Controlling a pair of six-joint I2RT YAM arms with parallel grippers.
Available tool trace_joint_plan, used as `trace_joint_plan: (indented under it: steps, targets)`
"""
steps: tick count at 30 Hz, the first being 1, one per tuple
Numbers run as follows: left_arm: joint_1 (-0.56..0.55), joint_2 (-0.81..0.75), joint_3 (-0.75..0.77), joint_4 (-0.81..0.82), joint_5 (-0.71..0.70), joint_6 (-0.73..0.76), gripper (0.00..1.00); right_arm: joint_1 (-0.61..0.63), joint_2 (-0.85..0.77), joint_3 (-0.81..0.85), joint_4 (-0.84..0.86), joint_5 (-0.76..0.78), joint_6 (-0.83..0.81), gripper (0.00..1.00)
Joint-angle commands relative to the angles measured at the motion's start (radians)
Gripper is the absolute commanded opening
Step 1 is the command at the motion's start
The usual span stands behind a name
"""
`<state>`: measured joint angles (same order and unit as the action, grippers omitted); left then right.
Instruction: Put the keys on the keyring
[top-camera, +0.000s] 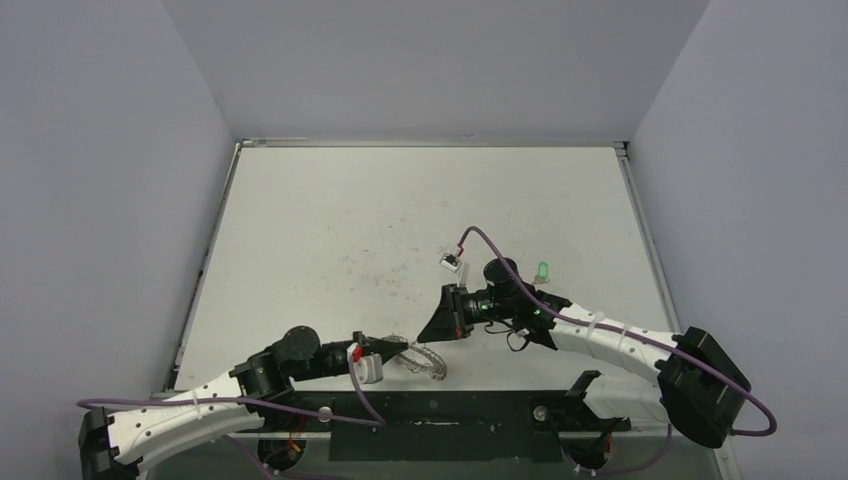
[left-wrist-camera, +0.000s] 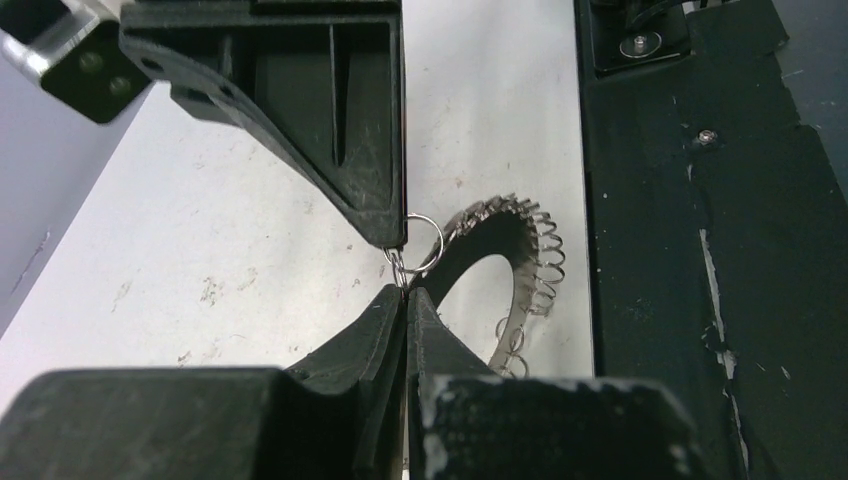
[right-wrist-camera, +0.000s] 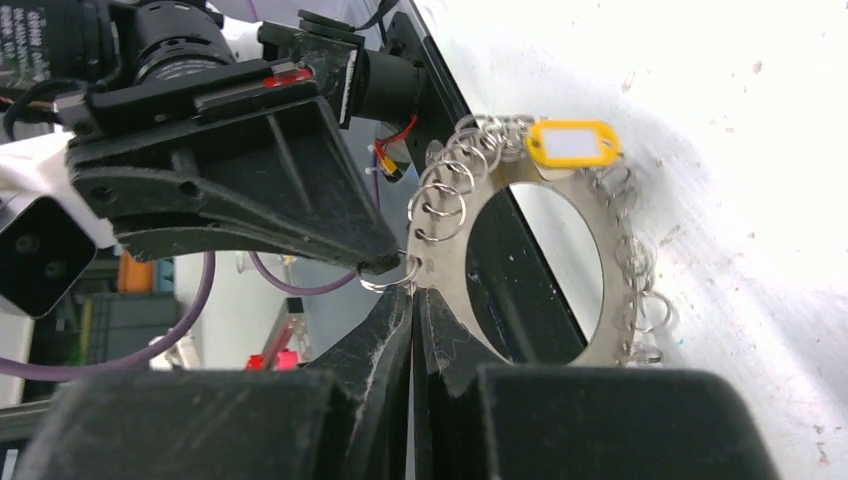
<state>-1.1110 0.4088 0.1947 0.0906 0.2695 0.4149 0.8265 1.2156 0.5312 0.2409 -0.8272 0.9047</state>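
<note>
The keyring (right-wrist-camera: 606, 322), a flat silvery ring fringed with small wire loops, stands tilted on edge near the table's front between both grippers; it also shows as keyring (top-camera: 428, 360) and keyring (left-wrist-camera: 524, 236). A yellow-headed key (right-wrist-camera: 572, 143) hangs on its upper rim. The green key (top-camera: 542, 270) lies alone on the table behind the right arm. My left gripper (left-wrist-camera: 405, 290) is shut on one wire loop of the keyring. My right gripper (right-wrist-camera: 412, 291) is shut tip to tip with it on the same loop at the rim. From above, the left gripper (top-camera: 408, 349) and right gripper (top-camera: 421, 336) meet there.
A black base strip (top-camera: 450, 410) runs along the near table edge right in front of the keyring, seen as the black strip (left-wrist-camera: 700, 250). Grey walls close in the white table (top-camera: 400, 220) on three sides. A purple cable (top-camera: 490, 240) loops above the right wrist.
</note>
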Motion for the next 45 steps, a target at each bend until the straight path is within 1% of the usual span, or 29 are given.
trace_joint_plan:
  steps: [1,5,7,9,10,11,12,15,18,21,26,29,31,33,35,37,40,43,45]
  targets:
    - [0.002,-0.03,0.016,-0.01,-0.048,-0.034,0.0,0.008,-0.098,0.104,-0.153,0.048,-0.146,0.0]
    - [0.002,-0.055,0.004,-0.012,-0.067,-0.06,0.0,0.009,-0.141,0.138,-0.222,0.095,-0.19,0.0]
    - [0.002,-0.067,-0.004,-0.002,-0.08,-0.077,0.14,0.009,-0.156,0.15,-0.237,0.123,-0.205,0.0]
    - [0.002,-0.079,-0.011,0.014,-0.097,-0.1,0.24,0.012,-0.169,0.171,-0.309,0.154,-0.235,0.0]
    - [0.002,-0.082,-0.013,0.023,-0.107,-0.112,0.27,0.013,-0.174,0.183,-0.333,0.172,-0.257,0.0]
    - [0.002,-0.087,-0.013,0.03,-0.117,-0.126,0.35,0.015,-0.179,0.194,-0.371,0.189,-0.277,0.0]
    - [0.002,-0.091,-0.013,0.04,-0.133,-0.143,0.39,0.018,-0.183,0.206,-0.396,0.208,-0.296,0.0]
    - [0.002,-0.092,-0.009,0.074,-0.174,-0.215,0.46,0.024,-0.192,0.233,-0.457,0.26,-0.339,0.0]
    - [0.002,-0.073,0.011,0.105,-0.166,-0.285,0.47,0.035,-0.192,0.262,-0.509,0.329,-0.368,0.0]
    - [0.002,-0.036,0.048,0.116,-0.173,-0.4,0.48,0.047,-0.195,0.292,-0.57,0.424,-0.377,0.0]
    - [0.002,0.063,0.132,0.078,-0.287,-0.607,0.5,0.05,-0.229,0.316,-0.624,0.601,-0.366,0.0]
    - [0.004,0.135,0.192,0.016,-0.396,-0.734,0.54,0.047,-0.254,0.328,-0.632,0.697,-0.364,0.0]
    - [0.003,0.19,0.243,-0.062,-0.462,-0.81,0.58,0.046,-0.27,0.338,-0.635,0.757,-0.371,0.0]
    - [0.005,0.236,0.294,-0.135,-0.51,-0.877,0.62,0.045,-0.283,0.346,-0.634,0.812,-0.38,0.0]
    - [0.007,0.272,0.336,-0.175,-0.528,-0.93,0.64,0.043,-0.288,0.356,-0.629,0.862,-0.388,0.0]
    - [0.009,0.3,0.373,-0.192,-0.528,-0.976,0.64,0.043,-0.281,0.363,-0.627,0.885,-0.395,0.0]
    - [0.024,0.34,0.416,-0.225,-0.514,-1.064,0.58,0.043,-0.255,0.361,-0.62,0.875,-0.394,0.0]
    - [0.076,0.393,0.46,-0.266,-0.426,-1.113,0.55,0.047,-0.228,0.327,-0.593,0.854,-0.384,0.0]
    - [0.144,0.437,0.49,-0.296,-0.32,-1.151,0.54,0.048,-0.211,0.288,-0.564,0.846,-0.367,0.0]
